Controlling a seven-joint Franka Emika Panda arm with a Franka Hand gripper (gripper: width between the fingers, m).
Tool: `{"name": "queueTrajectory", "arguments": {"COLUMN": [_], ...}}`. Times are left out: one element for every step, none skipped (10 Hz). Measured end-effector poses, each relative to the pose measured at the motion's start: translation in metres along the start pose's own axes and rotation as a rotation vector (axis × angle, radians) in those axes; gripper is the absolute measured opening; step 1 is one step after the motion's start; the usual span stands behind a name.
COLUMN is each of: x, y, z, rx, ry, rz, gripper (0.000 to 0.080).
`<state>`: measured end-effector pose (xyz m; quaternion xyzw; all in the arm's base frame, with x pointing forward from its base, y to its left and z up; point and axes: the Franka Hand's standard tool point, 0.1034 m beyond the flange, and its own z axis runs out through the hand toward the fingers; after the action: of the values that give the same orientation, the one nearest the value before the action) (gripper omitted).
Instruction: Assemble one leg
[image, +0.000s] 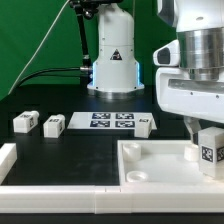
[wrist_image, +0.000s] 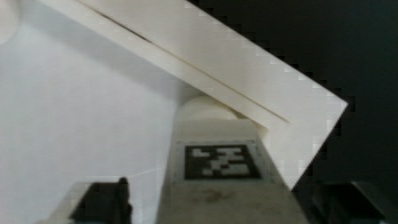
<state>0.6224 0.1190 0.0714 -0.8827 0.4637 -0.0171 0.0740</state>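
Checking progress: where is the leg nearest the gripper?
At the exterior view's right, the leg is between the open gripper fingers, over the right end of the tray part.

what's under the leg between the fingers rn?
The large white tray-like part: the leg, between the open fingers, stands over its inner face near a corner. The leg's lower end and whatever lies right beneath it are hidden by the leg itself; contact cannot be told.

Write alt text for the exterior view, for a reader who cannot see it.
The gripper is open around a small white tagged leg at a corner of the white tray-like part, on the exterior view's right. Two loose legs sit on the black table to the exterior view's left of the marker board, a third leg to its right.
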Motion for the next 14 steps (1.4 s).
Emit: {"name": "queueTrajectory", "arguments": {"x": [-0.001, -0.0025, -0.0034, -0.0025, -0.0005, 0.0011, 0.0025, 0.0017, -0.002, -0.0061, -0.0032, -0.0028, -0.0029, -0.0026], "y": [-0.0001, -0.0005, -0.001, -0.001, -0.0006, 0.0005, 0.0023, 0.0024, -0.0006, -0.005, -0.0031, -0.0024, -0.0023, -0.002], "z": [0.0004, 0.0005, 0.0002, -0.0001, -0.0005, -0.0006, 0.0, 0.0001, -0.0017, -0.0046, -0.0035, -0.0026, -0.0024, -0.0022], "rx": [-0.002, -0.004, -0.007, -0.008, -0.007, -0.01, -0.014, -0.026, -0.033, -0.032, -0.04, -0.04, -0.04, -0.041], "ry": [0.003, 0.002, -0.001, -0.001, 0.0, -0.003, -0.008, -0.011, -0.007, 0.003, 0.003, 0.002, 0.002, 0.002], "rz": [-0.134, -0.288, -0.388, -0.526, -0.637, -0.771, -0.903, -1.032, -1.091, -1.122, -1.249, -1.212, -1.212, -1.212], "gripper": [0.0623, 0.0641, 0.0641, 0.0648, 0.0649, 0.0649, 0.0649, 0.0649, 0.0649, 0.0649, 0.0649, 0.0515, 0.0365, 0.0365]}}
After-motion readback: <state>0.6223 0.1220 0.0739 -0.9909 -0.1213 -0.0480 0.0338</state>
